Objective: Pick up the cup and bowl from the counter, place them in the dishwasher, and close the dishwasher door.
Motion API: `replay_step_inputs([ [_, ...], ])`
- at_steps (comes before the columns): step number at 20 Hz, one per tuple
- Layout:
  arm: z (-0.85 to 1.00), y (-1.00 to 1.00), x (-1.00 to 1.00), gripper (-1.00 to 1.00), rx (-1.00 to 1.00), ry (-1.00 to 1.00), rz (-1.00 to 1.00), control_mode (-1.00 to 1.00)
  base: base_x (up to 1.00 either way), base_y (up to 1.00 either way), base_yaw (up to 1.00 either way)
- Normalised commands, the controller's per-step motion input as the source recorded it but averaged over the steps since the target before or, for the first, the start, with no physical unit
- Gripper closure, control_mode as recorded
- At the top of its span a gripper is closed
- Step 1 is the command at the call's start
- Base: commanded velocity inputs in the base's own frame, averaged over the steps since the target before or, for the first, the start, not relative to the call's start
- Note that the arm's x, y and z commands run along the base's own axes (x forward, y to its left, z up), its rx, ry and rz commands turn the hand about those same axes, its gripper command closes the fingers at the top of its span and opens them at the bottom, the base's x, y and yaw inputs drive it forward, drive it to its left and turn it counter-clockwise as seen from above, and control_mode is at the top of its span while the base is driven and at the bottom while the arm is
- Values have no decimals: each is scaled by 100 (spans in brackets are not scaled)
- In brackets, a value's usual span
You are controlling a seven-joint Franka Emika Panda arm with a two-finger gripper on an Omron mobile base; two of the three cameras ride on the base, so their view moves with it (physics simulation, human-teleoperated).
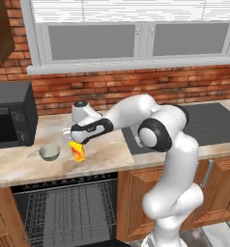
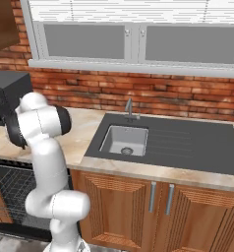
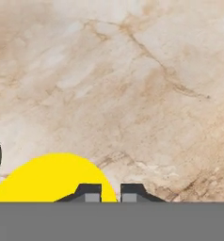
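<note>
Pinching the rim of the yellow cup [image 1: 78, 151], the gripper [image 1: 73, 140] has its fingertips [image 3: 90, 192] nearly together above the counter [image 1: 20, 166]. The bowl [image 1: 49, 152] sits just beside, left of the cup; behind it stands the black microwave [image 1: 10, 116]. Below, the dishwasher [image 1: 68, 212] shows its wire rack.

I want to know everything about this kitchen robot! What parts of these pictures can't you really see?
- Cup: in the left base view the gripper covers its top; in the hand view the gripper's grey body hides part of it.
- Whether the jaws truly pinch the cup: too close to tell.
- Dishwasher: its lower part runs off the bottom edge; the arm hides part of the rack in the right base view.
- What is inside the bowl: too small.
</note>
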Motion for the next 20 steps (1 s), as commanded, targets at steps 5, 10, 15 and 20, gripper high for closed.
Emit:
replay_step_inputs([
  [5, 0, 0, -75, 100, -3, -17, 6, -100, 0, 0, 0],
  [10, 3, -2, -91, 100, -5, -23, 10, -100, 0, 0, 0],
  [15, 21, -16, -62, 100, 0, -19, 6, -100, 0, 0, 0],
  [20, 18, -23, -36, 100, 0, -11, 12, -100, 0, 0, 0],
])
